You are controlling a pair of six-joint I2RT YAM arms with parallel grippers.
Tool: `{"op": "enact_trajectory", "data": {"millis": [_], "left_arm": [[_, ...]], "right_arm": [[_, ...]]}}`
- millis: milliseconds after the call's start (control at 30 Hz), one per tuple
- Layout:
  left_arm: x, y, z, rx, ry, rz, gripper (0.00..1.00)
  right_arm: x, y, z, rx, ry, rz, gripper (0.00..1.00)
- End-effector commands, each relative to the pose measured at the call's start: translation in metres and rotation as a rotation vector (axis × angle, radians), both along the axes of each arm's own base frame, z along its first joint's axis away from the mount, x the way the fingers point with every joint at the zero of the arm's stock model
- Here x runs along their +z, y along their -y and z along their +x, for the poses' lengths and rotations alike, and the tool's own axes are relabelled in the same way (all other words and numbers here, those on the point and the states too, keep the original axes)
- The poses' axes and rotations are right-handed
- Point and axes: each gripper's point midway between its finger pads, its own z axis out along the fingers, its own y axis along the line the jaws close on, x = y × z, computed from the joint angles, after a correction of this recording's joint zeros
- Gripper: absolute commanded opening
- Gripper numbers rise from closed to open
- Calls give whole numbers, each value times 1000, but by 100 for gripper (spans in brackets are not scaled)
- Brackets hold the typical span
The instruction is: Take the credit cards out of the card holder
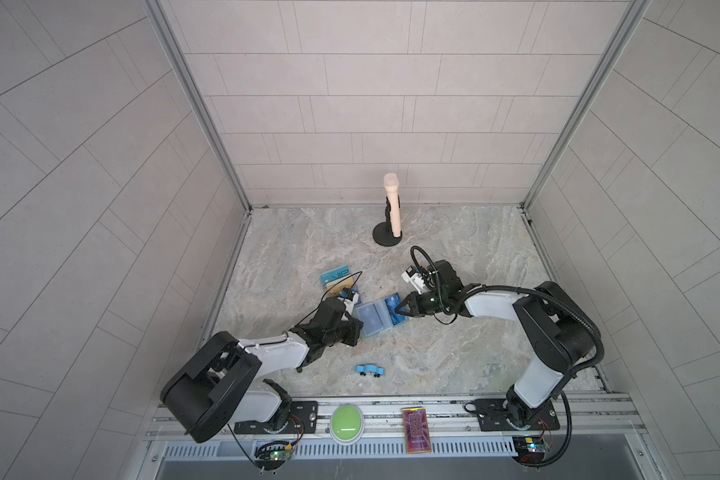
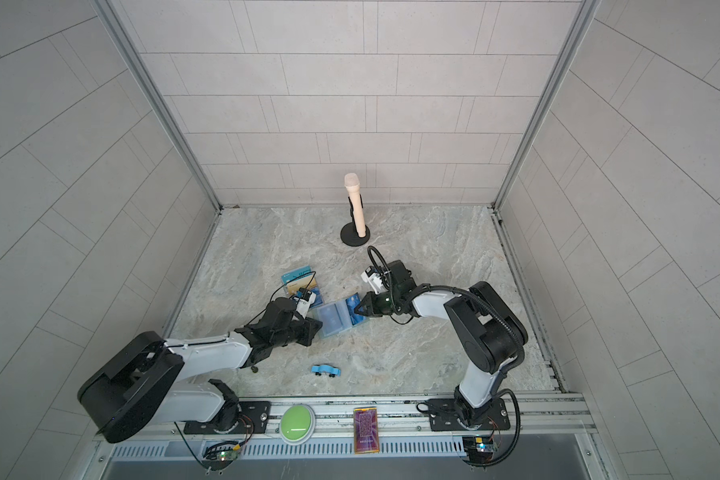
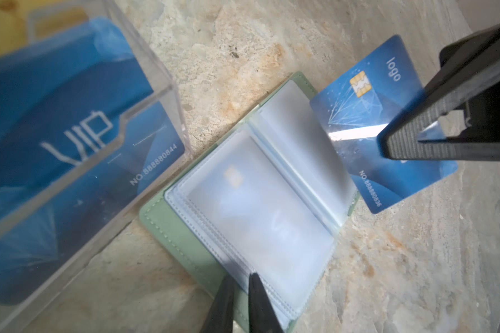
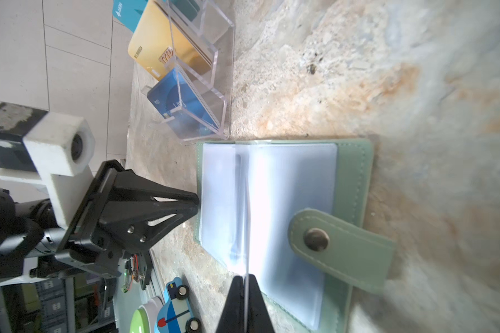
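Card holder (image 3: 165, 225) lies open on the marble table (image 1: 433, 332), between both grippers. The blue chip card (image 3: 358, 115) stands on edge over its right-arm half, pinched by the right gripper (image 4: 246, 284), so the pull-out should run toward that arm. The left gripper (image 3: 242, 278), jaws nearly together, meets the opposite edge; whether it grips cannot be told.

The card holder (image 3: 171, 233) is mint-green and lies open and flat, its cloudy plastic pages up and its snap tab folded over one page. A blue card (image 3: 387, 115) with a gold chip stands tilted at the edge of one page, seemingly already out of its sleeve. A second card (image 3: 243, 196) shows only dimly inside another page.
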Motion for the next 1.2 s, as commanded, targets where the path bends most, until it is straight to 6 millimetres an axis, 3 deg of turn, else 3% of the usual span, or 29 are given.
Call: {"op": "enact_trajectory", "data": {"millis": [0, 267, 567, 733, 900, 1067, 1167], "left_arm": [[17, 1, 0, -29, 25, 13, 21], [78, 8, -1, -66, 143, -83, 33], [132, -2, 3, 5, 247, -158, 67], [147, -13, 4, 40, 283, -140, 79], [158, -25, 7, 97, 289, -103, 98], [167, -32, 10, 153, 305, -121, 100], [163, -49, 15, 263, 276, -90, 100]], "right_arm": [[12, 8, -3, 55, 82, -47, 5], [59, 4, -19, 193, 232, 15, 5], [100, 1, -33, 286, 335, 88, 3], [114, -2, -32, 292, 370, 107, 1], [125, -4, -32, 310, 392, 126, 1], [133, -4, -34, 320, 416, 135, 1], [137, -4, -36, 327, 420, 146, 1]]}}
